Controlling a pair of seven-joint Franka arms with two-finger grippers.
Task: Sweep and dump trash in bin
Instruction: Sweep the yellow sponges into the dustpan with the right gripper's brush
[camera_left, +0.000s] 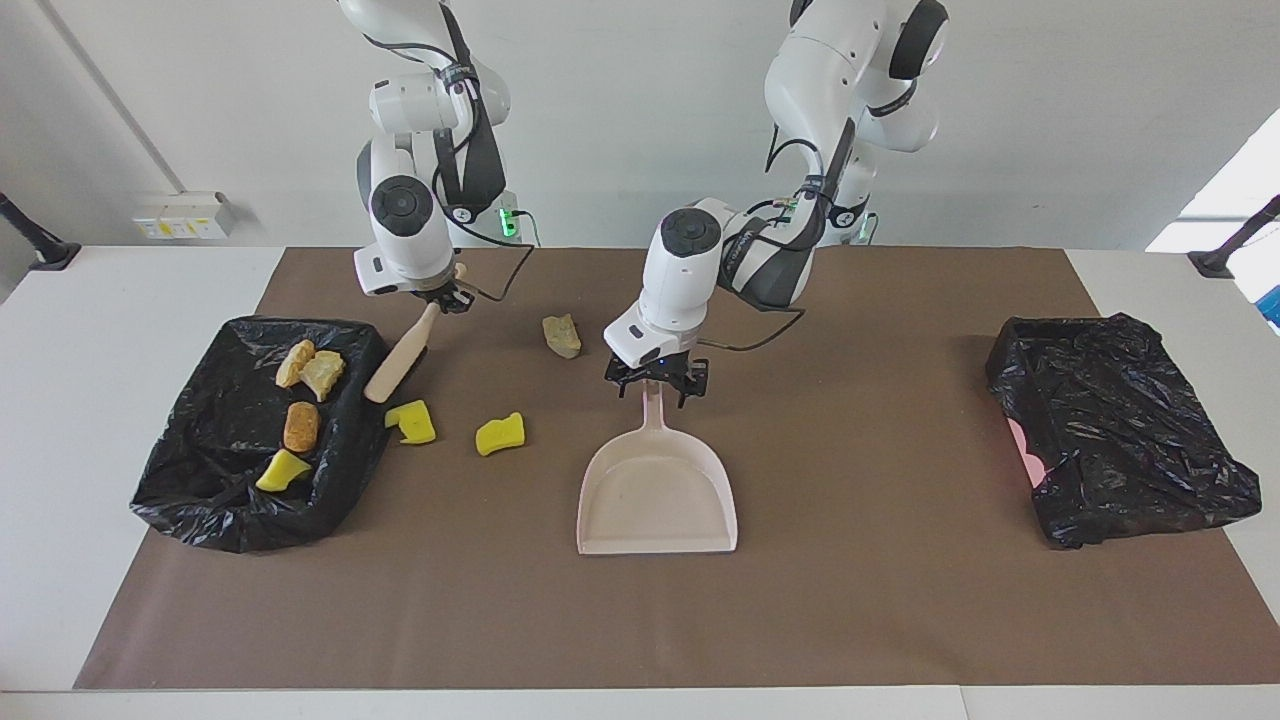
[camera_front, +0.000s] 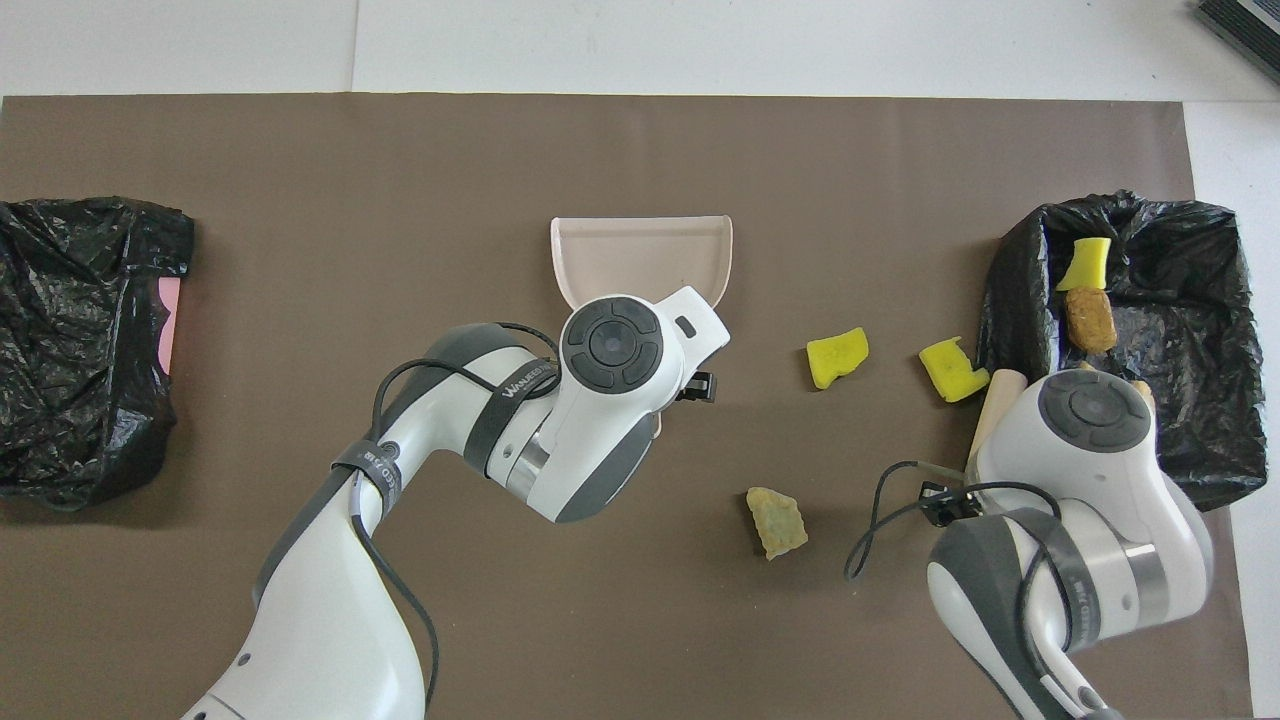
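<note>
A beige dustpan (camera_left: 655, 490) lies flat mid-mat, also in the overhead view (camera_front: 640, 255). My left gripper (camera_left: 655, 388) is open above its handle. My right gripper (camera_left: 445, 298) is shut on the top of a wooden brush (camera_left: 398, 365), which tilts down to the rim of a black-bagged bin (camera_left: 190, 480) at the right arm's end. Two yellow wedges (camera_left: 411, 421) (camera_left: 499, 433) lie on the mat between that bin and the dustpan. A tan lump (camera_left: 562, 335) lies nearer to the robots. Several scraps (camera_left: 301, 426) lie in the bin.
A second black-bagged bin (camera_left: 1115, 430) with pink showing at its edge stands at the left arm's end of the brown mat (camera_left: 850, 600). White table (camera_left: 80, 400) borders the mat.
</note>
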